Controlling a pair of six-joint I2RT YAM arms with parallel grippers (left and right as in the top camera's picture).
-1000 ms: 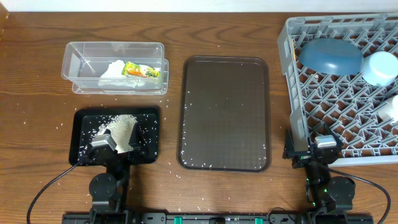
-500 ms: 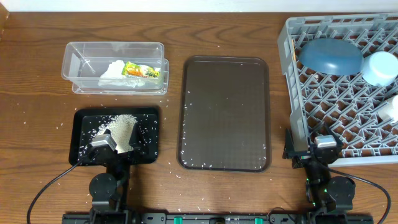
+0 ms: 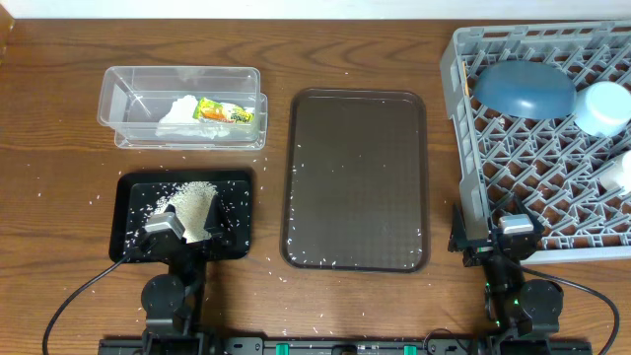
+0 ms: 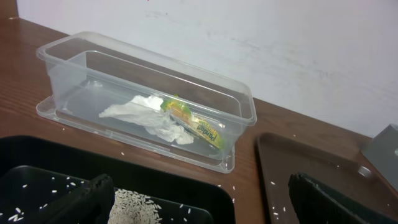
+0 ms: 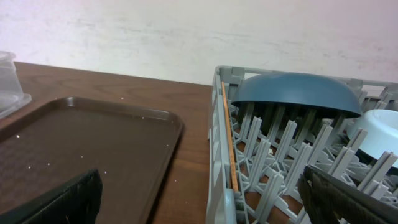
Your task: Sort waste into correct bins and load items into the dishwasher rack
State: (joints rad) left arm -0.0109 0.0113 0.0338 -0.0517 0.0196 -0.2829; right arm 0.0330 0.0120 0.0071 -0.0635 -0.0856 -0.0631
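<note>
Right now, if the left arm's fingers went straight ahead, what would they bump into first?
Probably the near wall of the clear rectangular plastic tub. The left fingers hang open over the shallow black tray and its white rice heap. If they sit low, the rice comes first. Height is hard to judge.

A small yellow-green snack wrapper with orange print [image 4: 198, 126] lies inside a clear rectangular plastic tub [image 4: 242, 106]. Its dark lettering is too blurred to read. No other text, label or number is legible.
</note>
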